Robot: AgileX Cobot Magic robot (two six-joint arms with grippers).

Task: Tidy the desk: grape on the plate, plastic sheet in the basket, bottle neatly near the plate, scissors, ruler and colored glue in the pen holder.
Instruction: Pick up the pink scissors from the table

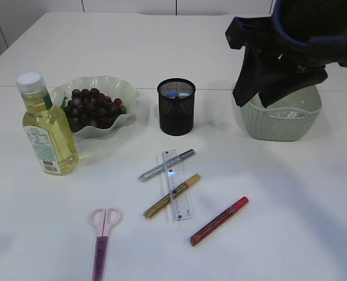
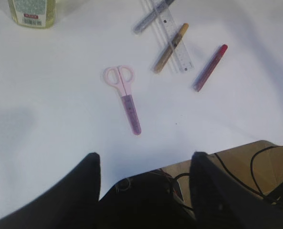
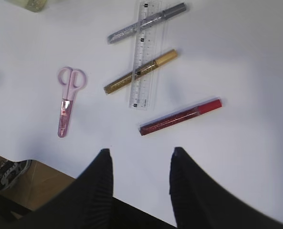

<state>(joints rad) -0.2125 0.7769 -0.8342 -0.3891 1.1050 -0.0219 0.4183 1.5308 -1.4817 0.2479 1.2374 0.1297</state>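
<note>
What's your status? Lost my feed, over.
Both grippers open, empty. Scissors, ruler, three glue pens still on table. Ruler lies across silver and gold pens.

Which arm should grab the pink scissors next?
Probably left. The scissors lie centred just ahead of the open left gripper; in the right wrist view they sit off to the side of the right gripper, away from the red glue pen.

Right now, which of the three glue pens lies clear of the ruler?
The red glue pen. It lies alone on the table, apart from the clear ruler, while the silver glue pen and gold glue pen both cross the ruler.
</note>
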